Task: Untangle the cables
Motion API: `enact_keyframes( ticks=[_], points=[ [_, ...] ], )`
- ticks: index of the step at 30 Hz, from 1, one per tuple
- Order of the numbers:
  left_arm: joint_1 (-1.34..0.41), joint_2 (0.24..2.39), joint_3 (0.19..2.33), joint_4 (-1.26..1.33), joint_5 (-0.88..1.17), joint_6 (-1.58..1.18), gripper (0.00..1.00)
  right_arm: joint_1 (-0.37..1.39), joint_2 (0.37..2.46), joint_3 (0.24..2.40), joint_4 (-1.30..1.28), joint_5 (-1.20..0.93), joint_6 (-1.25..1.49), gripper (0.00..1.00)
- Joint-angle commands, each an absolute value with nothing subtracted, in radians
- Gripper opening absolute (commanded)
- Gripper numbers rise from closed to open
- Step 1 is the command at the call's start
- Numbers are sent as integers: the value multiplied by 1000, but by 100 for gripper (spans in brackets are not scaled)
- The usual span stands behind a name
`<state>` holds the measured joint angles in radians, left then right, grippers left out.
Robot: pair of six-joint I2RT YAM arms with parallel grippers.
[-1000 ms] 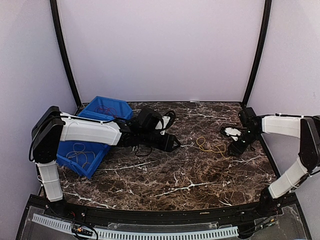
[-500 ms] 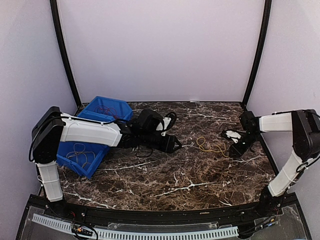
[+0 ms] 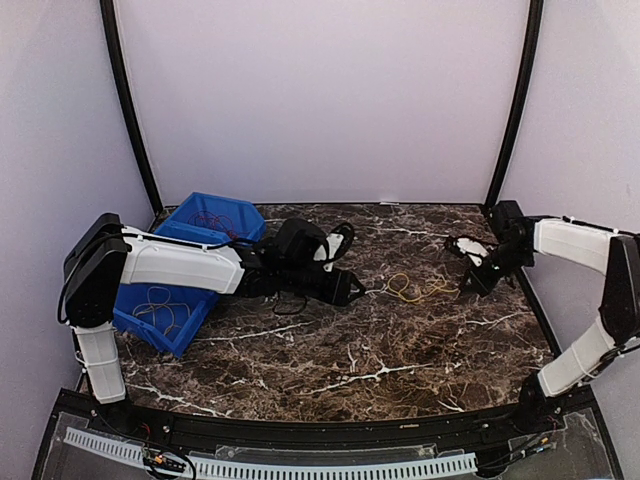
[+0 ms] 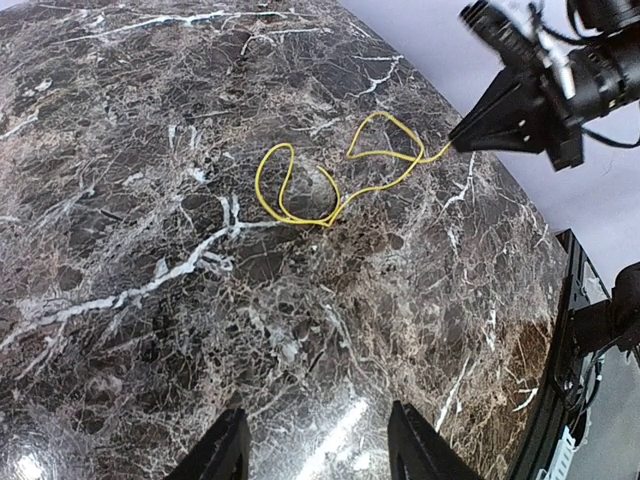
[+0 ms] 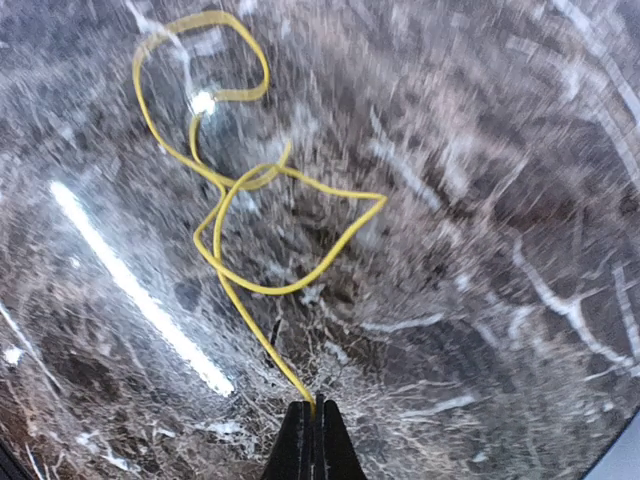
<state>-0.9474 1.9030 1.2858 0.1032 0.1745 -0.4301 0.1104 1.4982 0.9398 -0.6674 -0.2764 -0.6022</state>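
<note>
The right gripper (image 5: 315, 440) pinches one end of the yellow cable (image 5: 240, 183), which lies looped well right of the blue bin (image 3: 243, 207); the left gripper (image 4: 315, 455), open and empty, sits between them. More cables (image 3: 160, 303) lie in the bin, so much is left

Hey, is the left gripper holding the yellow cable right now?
No, the left gripper is open with nothing between its fingers; the yellow cable lies ahead of it, one end pinched by the right gripper.

Robotics lab test cell: plain pale walls (image 3: 320, 100) behind and beside the marble table (image 3: 380, 340), black poles (image 3: 128, 110) at its far corners, blue bins (image 3: 165, 340) on its left side, slotted cable duct (image 3: 300, 465) along its near edge.
</note>
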Motion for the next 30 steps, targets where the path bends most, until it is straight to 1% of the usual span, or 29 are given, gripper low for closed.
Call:
enact_keyframes(
  ticks=[1,4,5,9,11,19,22,25,26,28,29,30],
  points=[
    [-957,1873,1271,172,161,-385,50,122,1325,1095,-790,-437,-647,0],
    [-996,1845,1260,238,88,-312,52,153,1251,1180,-847,-490,-674,0],
    [-1011,1841,1261,266,69,-244,53,167,1242,1209,-867,-502,-681,0],
    [-1100,1838,1262,366,-76,-68,58,213,1237,1316,-930,-565,-687,0],
    [-1129,1843,1257,425,-107,-30,60,230,1241,1357,-945,-603,-680,0],
    [-1166,1903,1251,624,-153,-20,67,285,1250,1472,-973,-687,-640,0],
    [-1166,1927,1263,680,-210,-40,67,297,1252,1506,-990,-722,-636,0],
    [-1166,1949,1245,762,-188,-33,66,301,1249,1517,-995,-760,-627,0],
    [-1166,1954,1243,797,-176,-22,65,301,1249,1517,-995,-768,-625,0],
    [-1164,1969,1249,822,-168,-9,56,301,1245,1521,-994,-775,-621,0],
    [-1164,1973,1251,828,-168,-8,43,300,1242,1522,-992,-770,-619,0],
    [-1162,1974,1249,843,-170,-7,26,301,1238,1523,-985,-760,-612,0]
  ],
)
